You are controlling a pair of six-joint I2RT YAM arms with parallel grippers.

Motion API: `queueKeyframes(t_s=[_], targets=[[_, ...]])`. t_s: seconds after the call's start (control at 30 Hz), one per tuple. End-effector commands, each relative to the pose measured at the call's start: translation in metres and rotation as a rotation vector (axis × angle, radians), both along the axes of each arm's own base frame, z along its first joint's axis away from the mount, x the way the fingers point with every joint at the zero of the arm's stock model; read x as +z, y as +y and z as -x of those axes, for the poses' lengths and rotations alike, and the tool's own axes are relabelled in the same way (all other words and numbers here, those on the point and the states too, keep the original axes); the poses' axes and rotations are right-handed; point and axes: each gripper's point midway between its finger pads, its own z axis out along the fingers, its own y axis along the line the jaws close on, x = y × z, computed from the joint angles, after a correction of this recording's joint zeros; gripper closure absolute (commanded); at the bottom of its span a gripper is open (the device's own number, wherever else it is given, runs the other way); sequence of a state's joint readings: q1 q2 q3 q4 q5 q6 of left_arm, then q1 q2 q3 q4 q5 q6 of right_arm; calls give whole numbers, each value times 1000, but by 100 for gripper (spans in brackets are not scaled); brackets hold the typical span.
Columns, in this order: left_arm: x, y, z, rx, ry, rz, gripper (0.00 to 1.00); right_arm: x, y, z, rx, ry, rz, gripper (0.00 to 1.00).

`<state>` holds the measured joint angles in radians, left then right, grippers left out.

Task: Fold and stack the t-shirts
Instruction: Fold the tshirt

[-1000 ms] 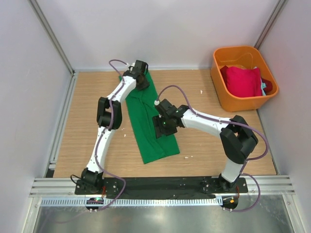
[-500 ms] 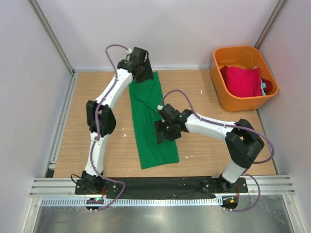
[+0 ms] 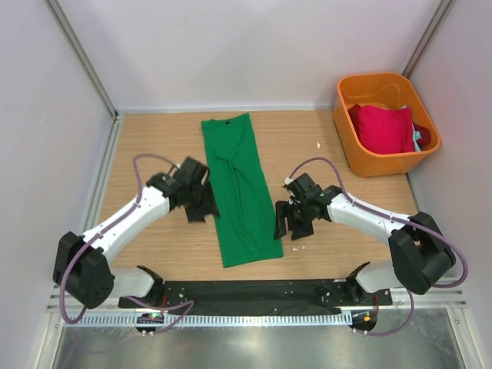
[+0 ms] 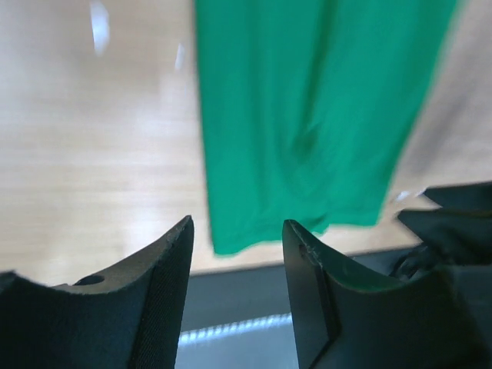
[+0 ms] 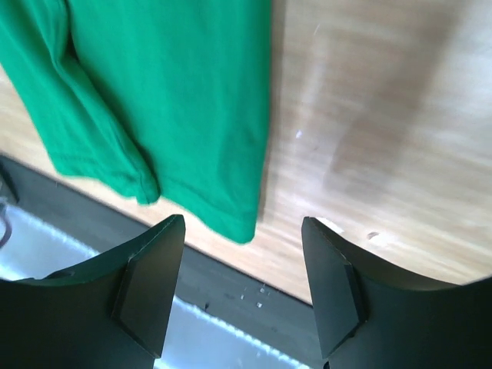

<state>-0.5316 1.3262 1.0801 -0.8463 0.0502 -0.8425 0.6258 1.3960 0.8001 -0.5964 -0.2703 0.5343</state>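
Green cloth comes first: the green t-shirt (image 3: 238, 188) lies flat in the middle of the wooden worktop (image 3: 154, 146). It is laid as a long narrow strip, with the collar at the far end and the hem at the near end, close to the arm bases. One long crease runs down it.

On either side of its near half hang my two arms. The left pincer (image 3: 201, 209) sits just beside the strip's left edge, and from above I cannot tell whether it brushes the cloth. Its wrist view shows the jaws moderately parted with nothing between them. The right pincer (image 3: 288, 225) sits just beside the right edge, near the hem corner. Its jaws are spread wide and hold nothing (its wrist camera shows bare wood and the hem corner in the gap).

Well apart, at the far right corner, the orange bin (image 3: 384, 164) holds the red t-shirt (image 3: 382, 129), with a sliver of the teal t-shirt (image 3: 419, 137) beside it.

I judge the lengthwise fold to be done and the crosswise fold to be next. That calls for lowering each pincer onto its own hem corner, pinching all the layers, and carrying the hem up towards the collar evenly. An uneven lift could skew or reopen the strip.
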Motion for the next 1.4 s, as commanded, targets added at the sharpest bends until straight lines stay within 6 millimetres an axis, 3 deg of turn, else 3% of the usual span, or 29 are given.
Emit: queueKeyframes(t_s=[0.0, 0.03, 0.07, 0.13, 0.3, 0.43, 0.57, 0.8, 1.37], targets=[[-21, -23, 47, 84, 126, 150, 48, 13, 20, 18, 40, 64, -166, 32], [-26, -38, 58, 62, 151, 209, 48, 7, 18, 24, 41, 84, -166, 33], [-45, -36, 72, 105, 209, 206, 48, 5, 17, 27, 43, 91, -170, 33], [-55, -34, 82, 104, 213, 172, 48, 1, 14, 35, 41, 105, -173, 34], [-63, -31, 85, 167, 215, 158, 52, -3, 13, 44, 33, 127, -200, 37], [-75, -39, 101, 153, 266, 123, 54, -8, 8, 43, 14, 121, -170, 38], [-98, -37, 115, 157, 346, 53, 54, -9, 8, 41, 3, 116, -162, 38], [-103, -38, 114, 157, 336, 2, 57, -6, 8, 37, -5, 97, -164, 38], [-120, -35, 123, 128, 391, -51, 68, -23, 4, 40, -18, 131, -136, 39]])
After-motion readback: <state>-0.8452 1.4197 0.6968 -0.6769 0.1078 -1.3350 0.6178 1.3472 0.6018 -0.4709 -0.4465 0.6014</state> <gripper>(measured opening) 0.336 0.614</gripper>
